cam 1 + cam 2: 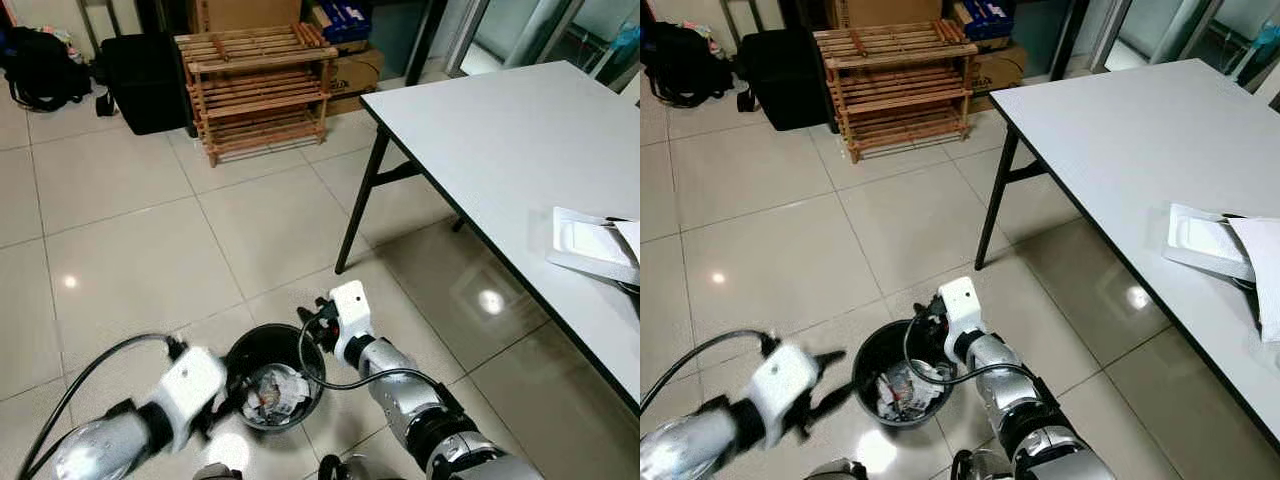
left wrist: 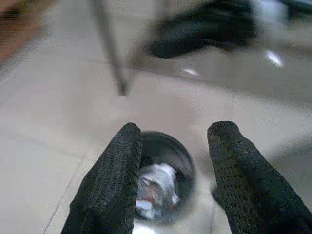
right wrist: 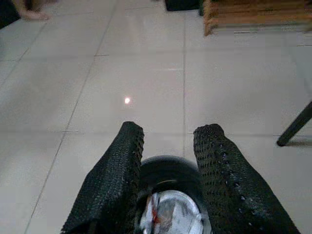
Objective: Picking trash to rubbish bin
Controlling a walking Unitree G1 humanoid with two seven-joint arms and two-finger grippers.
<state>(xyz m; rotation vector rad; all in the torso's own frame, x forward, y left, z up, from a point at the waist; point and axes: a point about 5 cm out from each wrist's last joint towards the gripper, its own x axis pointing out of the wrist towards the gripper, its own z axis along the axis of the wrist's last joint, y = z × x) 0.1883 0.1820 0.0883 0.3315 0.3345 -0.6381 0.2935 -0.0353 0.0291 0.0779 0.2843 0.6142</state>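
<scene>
Left eye view: two pincers, left (image 1: 228, 402) and right (image 1: 318, 322), both spread and empty, flank one trash-filled bin (image 1: 272, 351).

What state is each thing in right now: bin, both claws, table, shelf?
Rubbish bin: upright on the floor, crumpled trash inside.
Left claw: open, empty, beside the bin.
Right claw: open, empty, over the bin's rim.
White table: standing, white tray lying at its near end.
Wooden shelf: upright, shelves bare.

A tiled room in a home or small office.
White table (image 1: 520, 150) on the right; far off, a wooden rack (image 1: 258, 88), cardboard boxes (image 1: 355, 70), black bags (image 1: 40, 65).
</scene>
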